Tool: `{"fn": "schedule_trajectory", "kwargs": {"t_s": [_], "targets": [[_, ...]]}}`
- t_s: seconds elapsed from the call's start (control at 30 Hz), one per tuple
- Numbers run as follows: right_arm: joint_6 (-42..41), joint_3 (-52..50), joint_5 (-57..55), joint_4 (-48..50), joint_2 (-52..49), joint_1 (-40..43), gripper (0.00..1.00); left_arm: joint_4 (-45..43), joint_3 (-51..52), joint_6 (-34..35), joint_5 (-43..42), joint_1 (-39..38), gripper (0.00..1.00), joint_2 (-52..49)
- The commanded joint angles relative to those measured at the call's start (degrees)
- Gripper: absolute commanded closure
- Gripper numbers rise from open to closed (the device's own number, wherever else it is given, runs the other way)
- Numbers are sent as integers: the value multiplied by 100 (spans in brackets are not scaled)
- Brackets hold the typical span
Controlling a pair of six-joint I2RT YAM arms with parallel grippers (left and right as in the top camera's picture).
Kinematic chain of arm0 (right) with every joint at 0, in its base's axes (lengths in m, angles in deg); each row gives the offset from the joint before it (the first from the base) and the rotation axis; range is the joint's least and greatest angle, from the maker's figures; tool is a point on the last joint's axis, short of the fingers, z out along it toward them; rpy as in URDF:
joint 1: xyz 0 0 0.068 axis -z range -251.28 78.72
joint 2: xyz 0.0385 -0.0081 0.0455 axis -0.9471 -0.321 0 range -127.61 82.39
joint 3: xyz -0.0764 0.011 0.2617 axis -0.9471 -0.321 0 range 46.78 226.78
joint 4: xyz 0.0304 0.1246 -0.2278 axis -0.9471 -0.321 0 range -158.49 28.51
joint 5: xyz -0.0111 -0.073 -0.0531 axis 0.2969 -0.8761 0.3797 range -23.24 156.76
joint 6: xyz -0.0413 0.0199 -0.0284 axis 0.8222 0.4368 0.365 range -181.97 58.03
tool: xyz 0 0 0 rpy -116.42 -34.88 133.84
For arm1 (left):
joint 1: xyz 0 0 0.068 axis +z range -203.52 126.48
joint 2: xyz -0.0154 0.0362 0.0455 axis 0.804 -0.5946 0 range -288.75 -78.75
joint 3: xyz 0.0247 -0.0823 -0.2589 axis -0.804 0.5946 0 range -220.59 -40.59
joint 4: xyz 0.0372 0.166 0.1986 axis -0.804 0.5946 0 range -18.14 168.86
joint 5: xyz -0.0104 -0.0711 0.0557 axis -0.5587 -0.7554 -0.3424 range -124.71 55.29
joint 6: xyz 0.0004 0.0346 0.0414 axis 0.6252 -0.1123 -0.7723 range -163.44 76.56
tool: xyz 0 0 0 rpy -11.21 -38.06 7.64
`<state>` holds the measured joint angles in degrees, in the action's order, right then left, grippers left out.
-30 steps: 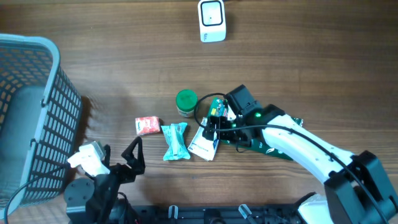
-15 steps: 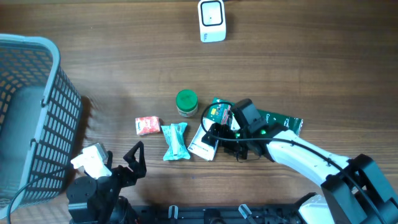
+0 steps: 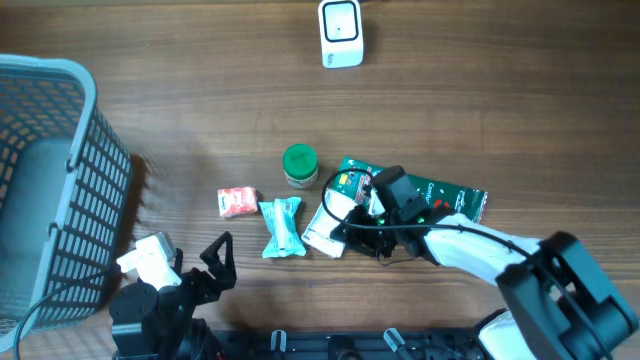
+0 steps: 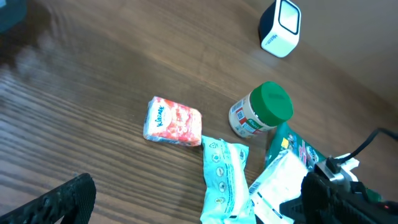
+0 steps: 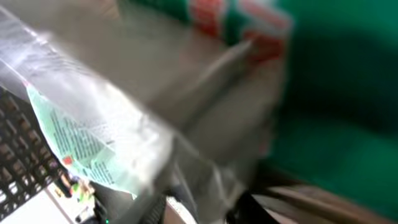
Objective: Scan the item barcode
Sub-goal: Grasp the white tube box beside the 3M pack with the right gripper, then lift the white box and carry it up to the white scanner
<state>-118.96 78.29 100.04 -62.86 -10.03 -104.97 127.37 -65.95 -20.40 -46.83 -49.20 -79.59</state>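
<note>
One jar (image 3: 299,165) and four packets (image 3: 237,201) (image 3: 281,227) (image 3: 322,235) (image 3: 455,196) are being displayed; left end effector (image 3: 213,256) is being held spread; right end effector (image 3: 345,216) is closing.

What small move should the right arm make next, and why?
Probably close the right fingers fully on the white packet before any lift. They sit low on it, where it overlaps the green pouch, but the blurred wrist view does not show a firm grip, and the scanner is far across the table.
</note>
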Motion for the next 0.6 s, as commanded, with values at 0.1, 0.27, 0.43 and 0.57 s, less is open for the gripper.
{"fn": "schedule_trajectory", "kwargs": {"t_s": [0.1,0.27,0.43,0.57], "targets": [[525,-260,-319,127,-317,-39,96,-11,9,31,-90,31,0,46],[2063,-260,1029,129,566,356,96,-11,9,28,-92,31,0,46],[4188,-260,2889,413,1672,673,96,-11,9,31,-92,31,0,46],[5355,-260,4719,1808,1832,671,96,-11,9,31,-92,31,0,46]]}}
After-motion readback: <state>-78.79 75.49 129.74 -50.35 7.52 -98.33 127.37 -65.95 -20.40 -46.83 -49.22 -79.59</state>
